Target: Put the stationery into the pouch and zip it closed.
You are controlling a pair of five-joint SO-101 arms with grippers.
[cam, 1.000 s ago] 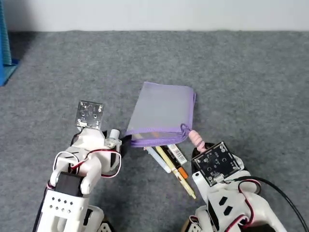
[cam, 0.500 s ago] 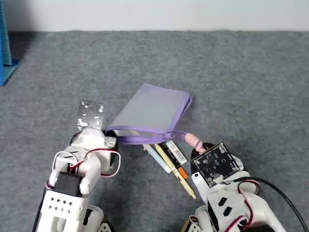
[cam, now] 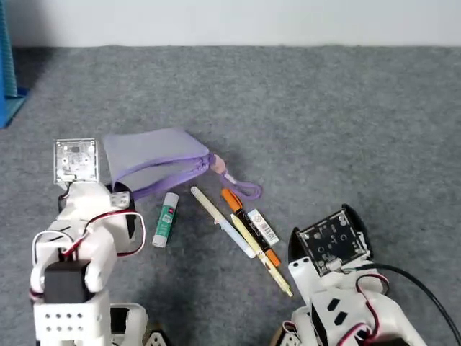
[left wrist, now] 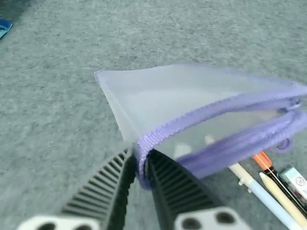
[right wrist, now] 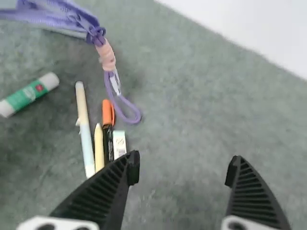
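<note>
High view: stationery [cam: 247,236] lies on grey felt tabletop [cam: 360,122] before white wall [cam: 230,21].

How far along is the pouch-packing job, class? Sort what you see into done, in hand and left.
Done: nothing looks packed; the glue stick and the pens lie on the carpet outside the pouch. In hand: the left tool is shut on the pouch's zip edge, its mouth gaping; the right tool is open and empty. Left: every item goes in, then the zip is closed.
</note>
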